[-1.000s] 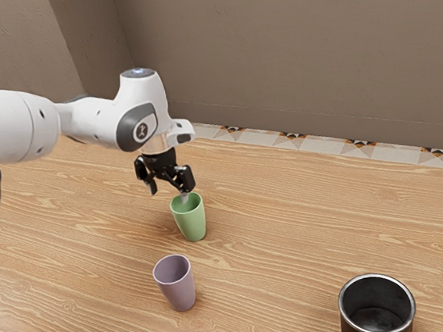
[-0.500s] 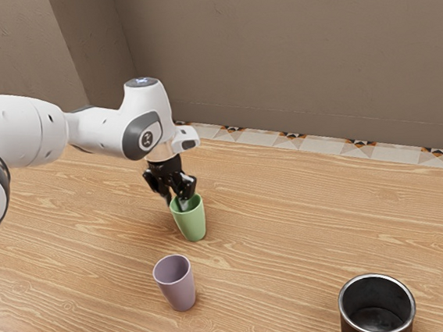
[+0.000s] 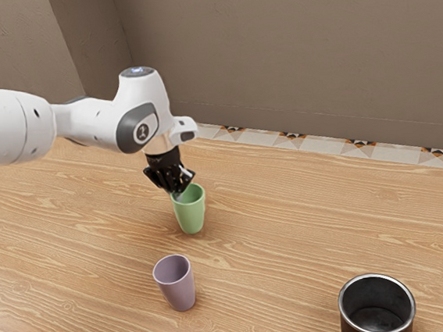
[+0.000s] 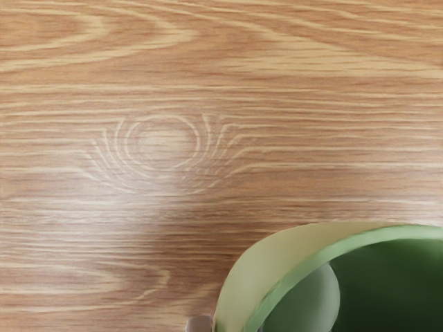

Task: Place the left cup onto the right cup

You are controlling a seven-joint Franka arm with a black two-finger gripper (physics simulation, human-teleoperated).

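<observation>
Our gripper (image 3: 177, 182) sits at the rim of the green cup (image 3: 190, 210), its two black fingers drawn close together with one inside the mouth and one outside, pinching the cup's wall between them. The green cup hangs straight below the gripper, upright, mouth up. From this angle we cannot quite tell whether its base touches the wooden table (image 3: 305, 221) or hangs just above it.

In the wrist view the green cup (image 4: 360, 277) lies right under our hand. We look down past its rim onto its green inner wall, with wood grain beyond it.

The purple cup (image 3: 175, 284) stands upright on the table, apart from the gripper and nearer the camera than the green cup. Its mouth is open upward, showing its purple inside.

A dark metal pot (image 3: 348, 322) stands well apart from the gripper, toward the exterior view's right and nearer the camera. Its interior is shadowed, so we cannot tell what it holds.
</observation>
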